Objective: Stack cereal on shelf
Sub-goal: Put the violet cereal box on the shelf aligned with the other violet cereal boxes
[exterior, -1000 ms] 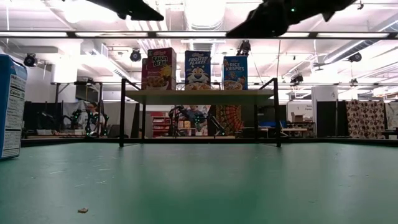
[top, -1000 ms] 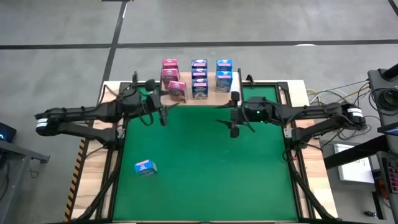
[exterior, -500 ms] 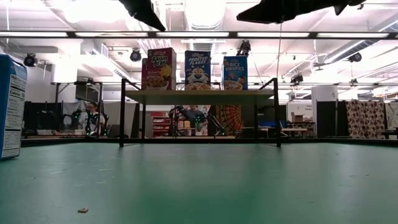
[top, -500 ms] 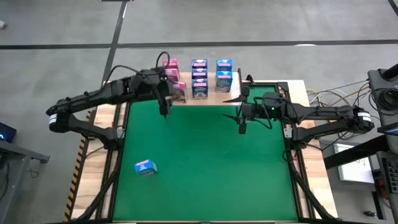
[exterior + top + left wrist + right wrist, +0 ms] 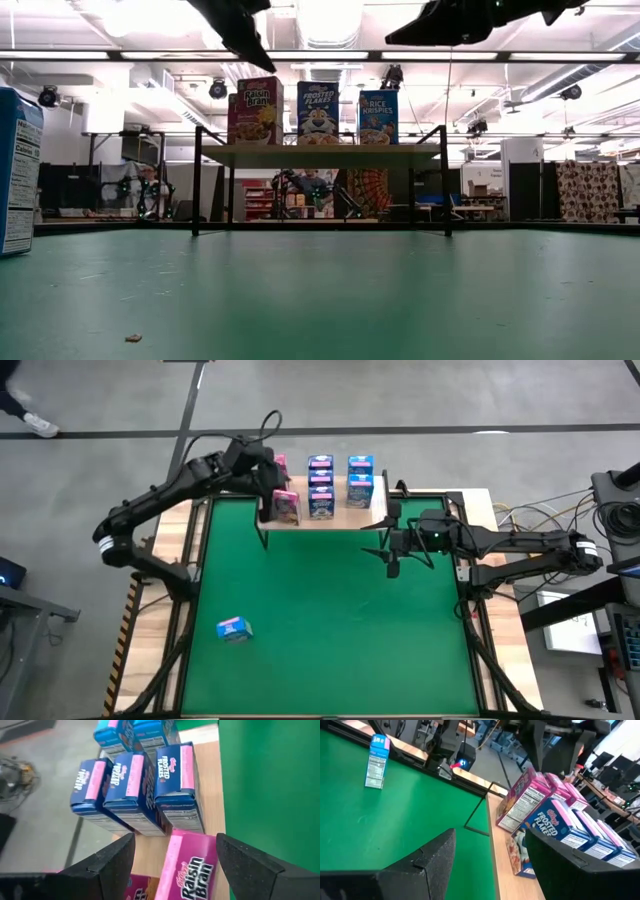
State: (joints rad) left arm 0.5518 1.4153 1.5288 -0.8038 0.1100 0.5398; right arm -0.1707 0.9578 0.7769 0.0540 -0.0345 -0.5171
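The shelf [image 5: 345,520] stands at the mat's far edge. On it are several small cereal boxes, pink ones [image 5: 274,468] on the left and blue ones [image 5: 321,485] in the middle and on the right. A pink Raisin Bran box [image 5: 192,870] sits askew at the shelf's near left corner. One blue box [image 5: 233,628] stands alone on the green mat at the near left. My left gripper [image 5: 176,840] hovers open above the pink box, slanting down and touching nothing. My right gripper [image 5: 490,832] hangs open over the mat near the shelf's right end.
The green mat [image 5: 330,630] fills the table between the arms. Black frame rails [image 5: 190,590] run along its left and right sides. Cables and equipment [image 5: 610,510] lie beyond the table's right edge. In the low view the shelf top [image 5: 320,152] stands on thin black legs.
My left gripper has swung from above the mat in front of the shelf toward the far edge, tipping from pointing down to a slant over the shelf's left end. My right gripper has drifted slightly toward the table's right edge. No box has moved.
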